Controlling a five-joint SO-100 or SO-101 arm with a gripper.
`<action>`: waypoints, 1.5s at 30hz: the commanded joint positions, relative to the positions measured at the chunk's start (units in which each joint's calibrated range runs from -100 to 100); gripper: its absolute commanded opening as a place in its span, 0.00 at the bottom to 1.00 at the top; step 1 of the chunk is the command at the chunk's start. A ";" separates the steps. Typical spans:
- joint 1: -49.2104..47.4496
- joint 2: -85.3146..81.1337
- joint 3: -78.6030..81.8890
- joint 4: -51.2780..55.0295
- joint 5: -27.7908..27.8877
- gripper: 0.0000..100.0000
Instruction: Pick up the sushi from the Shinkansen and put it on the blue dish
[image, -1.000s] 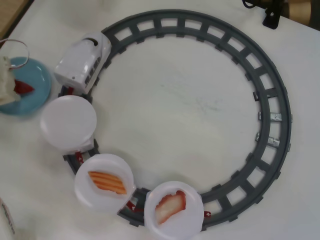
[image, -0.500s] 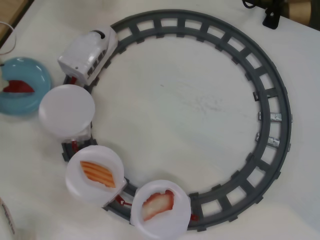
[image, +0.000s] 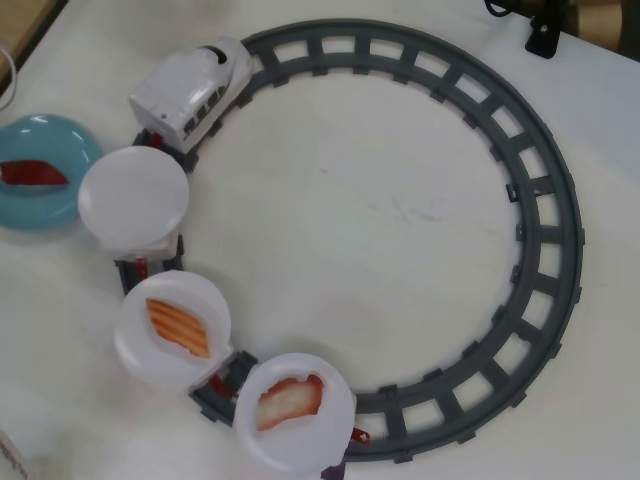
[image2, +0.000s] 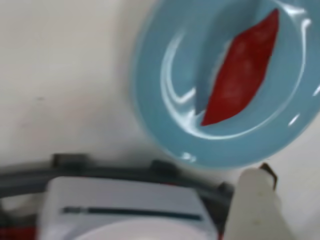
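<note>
One sushi (image: 33, 174) slab, dark red, lying on blue dish (image: 40, 205) cut by overhead view's left edge. Parked just beside: Shinkansen (image: 192, 87) on grey track (image: 545, 200), first white dish (image: 134, 196) bare. Blurred in wrist view, lone pale finger tip (image2: 255, 200) at bottom edge; fingers' spread impossible to tell.

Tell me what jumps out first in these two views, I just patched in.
The dark red sushi already lies on the blue dish at the overhead view's left edge. Beside it, the white Shinkansen sits on the grey track, pulling three white dishes: the nearest is bare, the others carry an orange-striped piece and a red-and-white piece.
</note>
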 joint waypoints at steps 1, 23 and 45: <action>1.12 -12.31 7.58 0.92 -0.53 0.17; 1.12 -47.57 43.83 -1.29 -1.63 0.03; 1.04 -94.19 109.02 -23.71 -1.63 0.03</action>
